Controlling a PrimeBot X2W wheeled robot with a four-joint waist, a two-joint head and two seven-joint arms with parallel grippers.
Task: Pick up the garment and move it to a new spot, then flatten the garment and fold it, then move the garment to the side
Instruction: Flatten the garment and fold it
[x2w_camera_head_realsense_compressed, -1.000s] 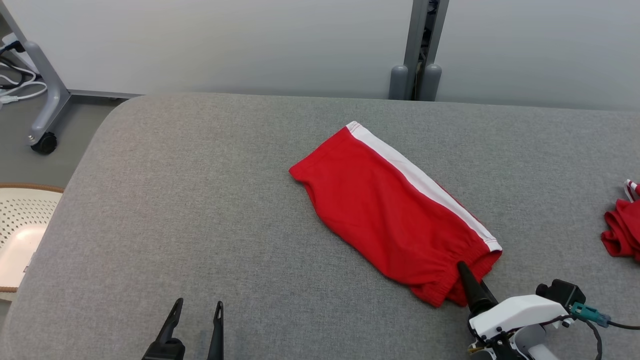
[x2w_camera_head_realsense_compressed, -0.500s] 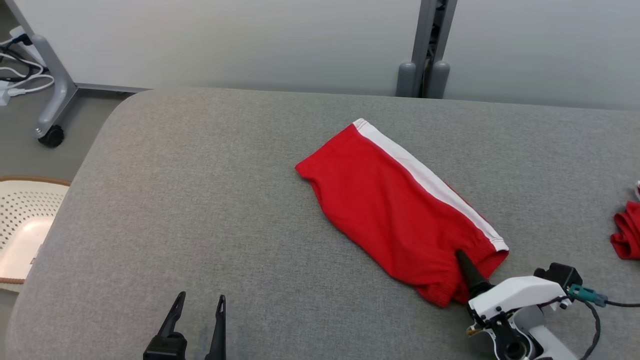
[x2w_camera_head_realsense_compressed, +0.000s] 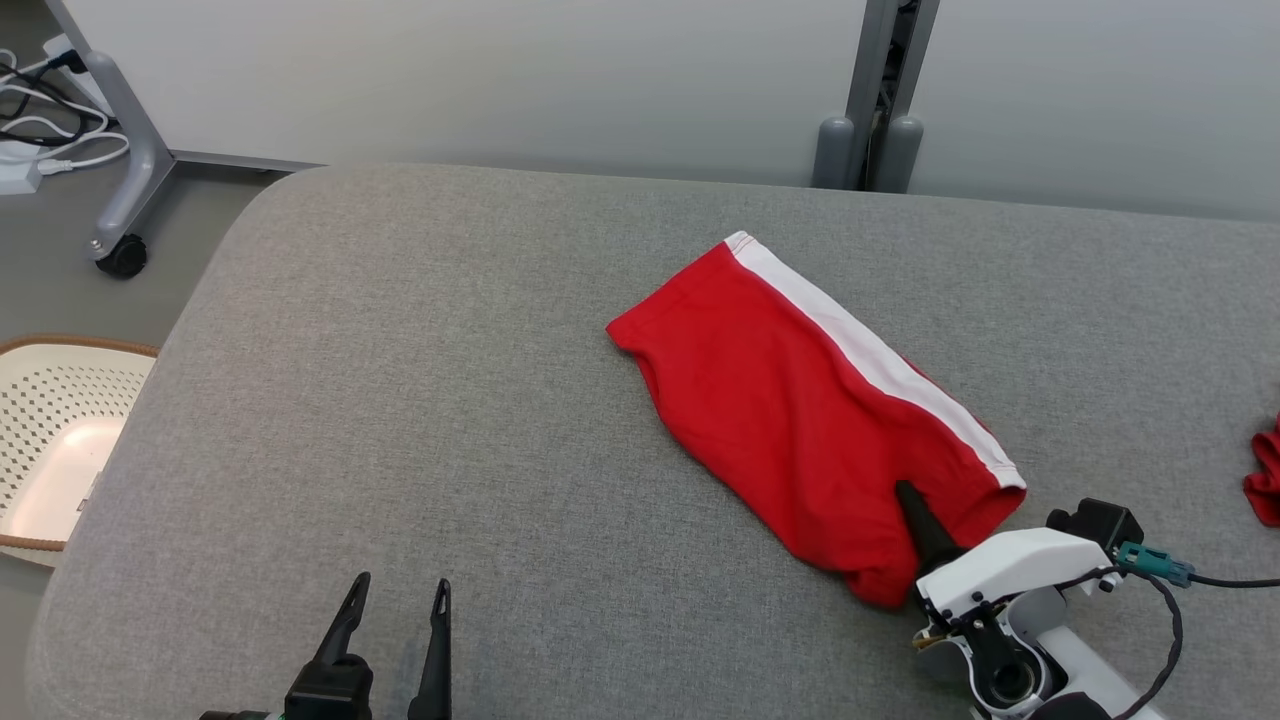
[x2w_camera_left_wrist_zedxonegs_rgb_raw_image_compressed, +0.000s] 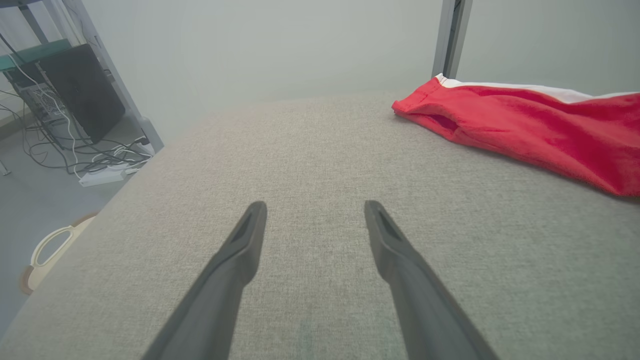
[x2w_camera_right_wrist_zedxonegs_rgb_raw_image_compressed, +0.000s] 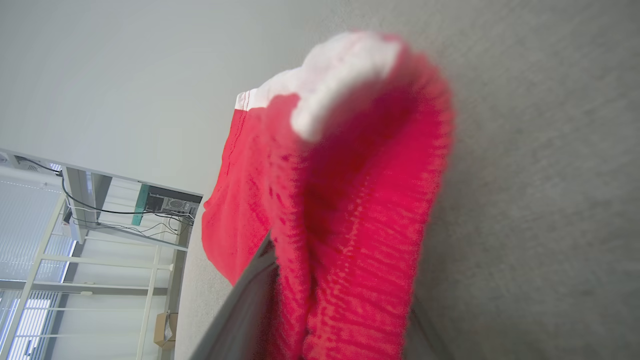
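The garment (x2w_camera_head_realsense_compressed: 800, 400), red shorts with a white side stripe, lies flat and slanted on the grey padded table (x2w_camera_head_realsense_compressed: 400, 350). My right gripper (x2w_camera_head_realsense_compressed: 905, 500) is at its near waistband end. One dark finger lies on top of the cloth and the other is hidden under it. In the right wrist view the bunched red waistband (x2w_camera_right_wrist_zedxonegs_rgb_raw_image_compressed: 350, 200) fills the gap between my two fingers, which still stand well apart. My left gripper (x2w_camera_head_realsense_compressed: 400, 590) hovers open and empty near the table's front edge. In the left wrist view, the left gripper (x2w_camera_left_wrist_zedxonegs_rgb_raw_image_compressed: 315, 210) is seen far left of the garment (x2w_camera_left_wrist_zedxonegs_rgb_raw_image_compressed: 525, 120).
Another red cloth (x2w_camera_head_realsense_compressed: 1265, 470) lies at the table's right edge. A cream perforated basket (x2w_camera_head_realsense_compressed: 70, 345) stands on the floor to the left. Behind it are a wheeled stand leg (x2w_camera_head_realsense_compressed: 120, 260) and cables. A grey post (x2w_camera_head_realsense_compressed: 880, 90) rises beyond the table's far edge.
The head camera has shifted, so the whole scene sits slightly further right. My right gripper's upper finger has slid a little further onto the waistband. The garment and the left gripper have stayed put.
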